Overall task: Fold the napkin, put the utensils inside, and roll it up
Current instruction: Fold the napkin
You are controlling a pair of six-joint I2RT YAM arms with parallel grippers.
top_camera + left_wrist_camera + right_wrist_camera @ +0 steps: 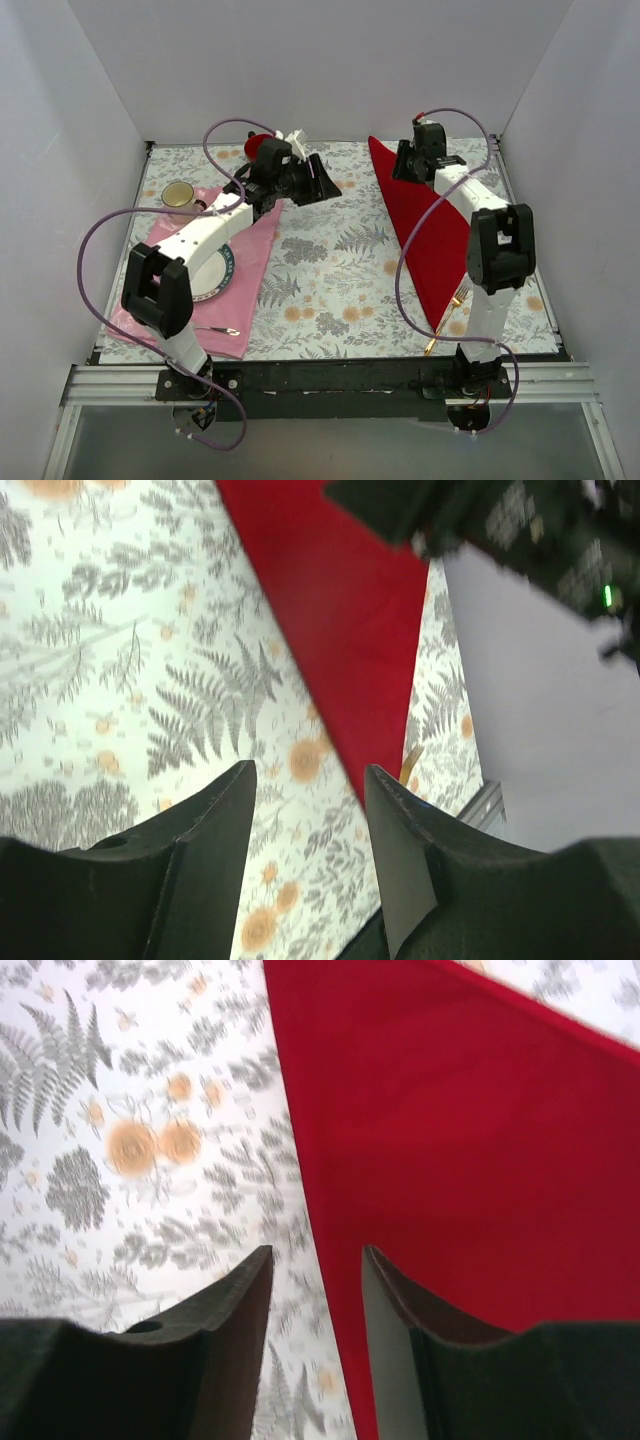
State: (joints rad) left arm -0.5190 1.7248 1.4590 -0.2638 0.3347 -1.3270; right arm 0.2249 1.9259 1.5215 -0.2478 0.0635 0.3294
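Observation:
The red napkin (428,245) lies folded into a long triangle on the right of the table, its point toward the near edge. It also fills much of the right wrist view (460,1140) and shows in the left wrist view (340,630). A gold fork (447,318) lies at the napkin's near tip, partly under my right arm; a gold sliver of the fork (411,763) shows in the left wrist view. My right gripper (405,168) (316,1252) hangs open over the napkin's far left edge, holding nothing. My left gripper (325,182) (308,770) is open and empty, raised over the floral cloth left of the napkin.
A pink placemat (255,250) on the left carries a plate (218,275), largely under my left arm, and a silver spoon (220,330). An open mug with a tan inside sits at the far left, and a red object (262,145) behind my left wrist. White walls enclose three sides.

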